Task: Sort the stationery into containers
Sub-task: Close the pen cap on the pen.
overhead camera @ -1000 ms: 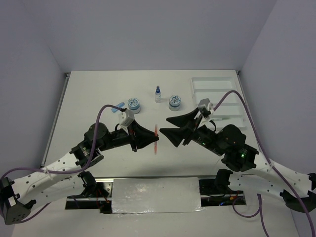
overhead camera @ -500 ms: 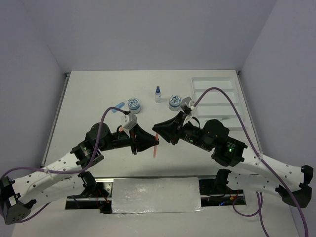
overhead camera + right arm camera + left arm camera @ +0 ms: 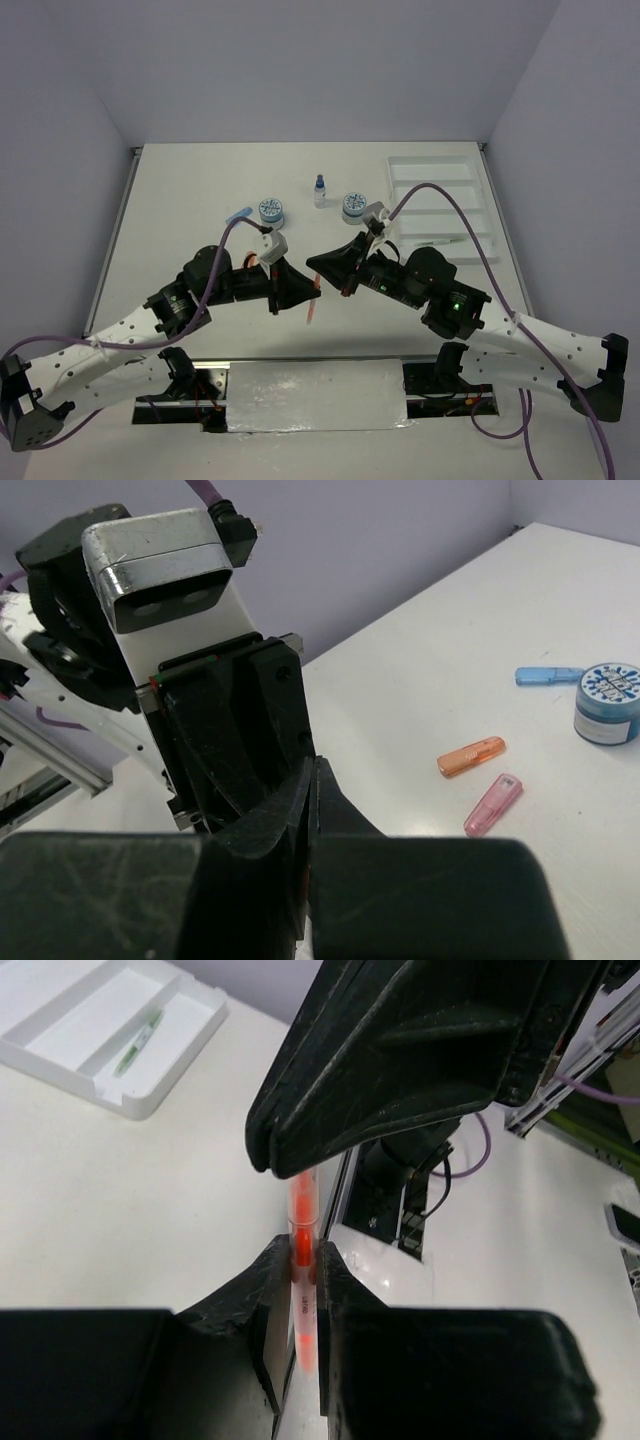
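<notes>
Top view: over the last second the right arm has swung in toward the middle. The right gripper (image 3: 322,268) now meets the far end of the orange-red pen (image 3: 312,303). The left gripper (image 3: 299,286) holds that pen above the bench (image 3: 190,180), front centre. Looks like a handover, since the tray (image 3: 432,170) sits far right, on the right arm's side. The pen's long axis runs roughly near-far, and its free near end tips slightly left, toward the arm bases. A green pen (image 3: 440,241) already lies in the tray.

Left wrist view: the left fingers (image 3: 255,1290) are clamped on the pen at about mid-length. The pen lies crosswise to them, and its far end goes under the right fingers' tips.

Right wrist view: the right fingers (image 3: 275,810) are nearly together, with a thin slit between. The pen isn't clear in that slit, so I cannot tell if they grip it yet. An orange piece (image 3: 471,756), a pink piece (image 3: 493,804), a blue piece (image 3: 548,675) and a jar (image 3: 608,702) lie on the bench, unsorted.
</notes>
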You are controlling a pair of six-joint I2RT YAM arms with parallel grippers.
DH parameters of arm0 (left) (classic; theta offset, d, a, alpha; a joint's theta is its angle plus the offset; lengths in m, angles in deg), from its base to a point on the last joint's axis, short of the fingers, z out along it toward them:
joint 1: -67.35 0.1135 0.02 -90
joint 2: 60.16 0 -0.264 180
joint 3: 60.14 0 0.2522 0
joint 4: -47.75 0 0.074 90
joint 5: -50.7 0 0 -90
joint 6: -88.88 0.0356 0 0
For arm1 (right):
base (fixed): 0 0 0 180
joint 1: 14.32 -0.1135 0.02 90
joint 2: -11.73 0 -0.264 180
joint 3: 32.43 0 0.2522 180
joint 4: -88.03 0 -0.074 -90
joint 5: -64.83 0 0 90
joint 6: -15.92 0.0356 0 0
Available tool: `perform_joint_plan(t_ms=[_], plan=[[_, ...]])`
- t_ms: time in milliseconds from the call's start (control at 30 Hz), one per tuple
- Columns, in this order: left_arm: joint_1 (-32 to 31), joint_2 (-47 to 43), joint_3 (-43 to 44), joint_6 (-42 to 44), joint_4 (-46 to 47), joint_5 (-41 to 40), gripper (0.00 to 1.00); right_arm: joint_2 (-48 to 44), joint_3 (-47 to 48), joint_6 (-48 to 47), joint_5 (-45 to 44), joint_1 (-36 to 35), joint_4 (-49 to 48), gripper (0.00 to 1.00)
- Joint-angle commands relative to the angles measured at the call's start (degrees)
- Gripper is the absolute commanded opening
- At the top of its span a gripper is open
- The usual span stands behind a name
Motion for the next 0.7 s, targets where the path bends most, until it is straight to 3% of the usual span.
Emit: perform_joint_plan(t_ms=[0, 433, 567, 667], plan=[[-0.19, 0.61, 6.52, 3.20, 3.08, -1.71, 0.00, 0.38, -3.56, 1.91, 2.76, -0.14, 0.30, 0.00], [0.51, -0.53, 8.98, 3.73, 3.69, -5.94, 0.00, -0.76, -13.40, 5.78, 4.60, -0.32, -5.05, 0.00], [0.51, 1.57, 11.01, 4.44, 1.41, -5.41, 0.00, -3.66, -11.58, 4.73, 3.03, -0.32, -4.10, 0.00], [0.60, 2.37, 9.60, 3.91, 2.02, -4.62, 0.00, -5.69, -7.01, 3.06, 1.27, -0.32, -1.46, 0.11]])
